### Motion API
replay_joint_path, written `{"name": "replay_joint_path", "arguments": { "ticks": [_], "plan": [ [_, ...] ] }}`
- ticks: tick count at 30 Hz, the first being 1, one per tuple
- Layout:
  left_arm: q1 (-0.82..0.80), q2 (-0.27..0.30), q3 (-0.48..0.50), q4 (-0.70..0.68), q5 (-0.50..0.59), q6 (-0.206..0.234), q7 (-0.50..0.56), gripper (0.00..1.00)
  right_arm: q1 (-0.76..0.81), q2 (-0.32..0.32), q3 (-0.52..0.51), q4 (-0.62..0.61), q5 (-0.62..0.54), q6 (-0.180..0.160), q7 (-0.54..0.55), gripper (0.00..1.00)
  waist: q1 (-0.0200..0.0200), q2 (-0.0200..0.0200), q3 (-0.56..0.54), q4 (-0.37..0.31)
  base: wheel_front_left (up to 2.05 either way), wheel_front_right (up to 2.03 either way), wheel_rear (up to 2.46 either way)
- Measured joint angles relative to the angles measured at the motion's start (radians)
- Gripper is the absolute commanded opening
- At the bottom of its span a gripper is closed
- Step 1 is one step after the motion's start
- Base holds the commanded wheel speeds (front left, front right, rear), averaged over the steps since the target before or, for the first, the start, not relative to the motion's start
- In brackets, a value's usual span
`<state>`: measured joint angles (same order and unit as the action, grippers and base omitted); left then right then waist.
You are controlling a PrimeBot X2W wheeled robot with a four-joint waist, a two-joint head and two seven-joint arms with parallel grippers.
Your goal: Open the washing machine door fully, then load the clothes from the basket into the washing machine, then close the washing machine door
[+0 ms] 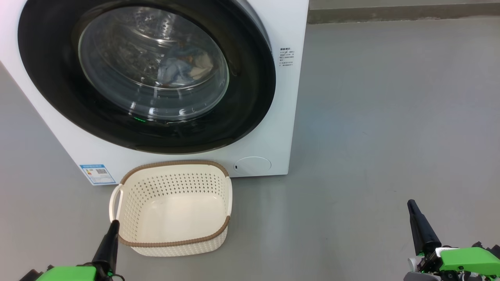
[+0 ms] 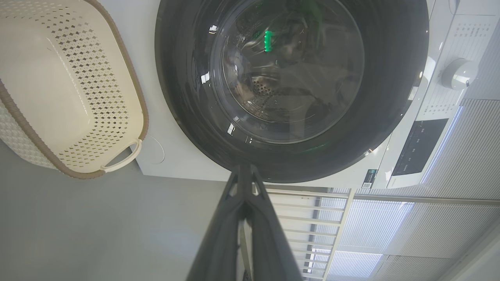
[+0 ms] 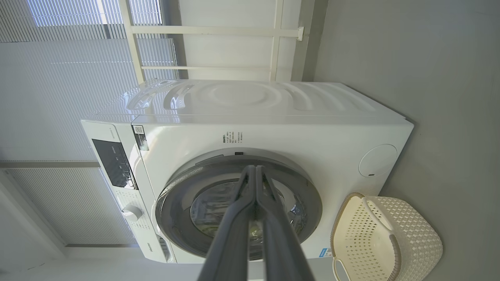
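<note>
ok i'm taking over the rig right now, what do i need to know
Left gripper: fingers shut, empty, low by the basket's near left corner.
Right gripper: fingers shut, empty, above the floor off to the right.
Washing machine door: looks closed, flush with the washing machine.
Clothes: inside the machine, seen through the door's window.
Basket: empty, on the floor in front of the machine.
Done: loading and closing, by the look of it.
Left: probably nothing; maybe check that the door has latched.
</note>
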<state>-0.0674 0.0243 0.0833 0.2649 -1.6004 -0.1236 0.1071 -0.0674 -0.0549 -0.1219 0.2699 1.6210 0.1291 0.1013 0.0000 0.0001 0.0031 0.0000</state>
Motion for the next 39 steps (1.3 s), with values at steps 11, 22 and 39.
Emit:
{"name": "replay_joint_path", "arguments": {
  "ticks": [11,22,39],
  "plan": [
    [0.000,0.000,0.000,0.000,0.000,0.000,0.000,0.00,0.000,0.001,-0.007,0.000,0.000,0.000,0.000,0.00,0.0000,0.0000,0.000,0.000,0.00,0.00,0.00],
    [0.000,0.000,0.000,0.000,0.000,0.000,0.000,0.00,0.000,0.003,-0.010,0.000,0.000,0.000,0.003,0.00,0.0000,0.0000,0.000,0.000,0.00,0.00,0.00],
    [0.000,0.000,0.000,0.000,0.000,0.000,0.000,0.00,0.000,0.004,-0.013,0.000,0.000,0.000,0.003,0.00,0.0000,0.0000,0.000,0.000,0.00,0.00,0.00]
  ]
}}
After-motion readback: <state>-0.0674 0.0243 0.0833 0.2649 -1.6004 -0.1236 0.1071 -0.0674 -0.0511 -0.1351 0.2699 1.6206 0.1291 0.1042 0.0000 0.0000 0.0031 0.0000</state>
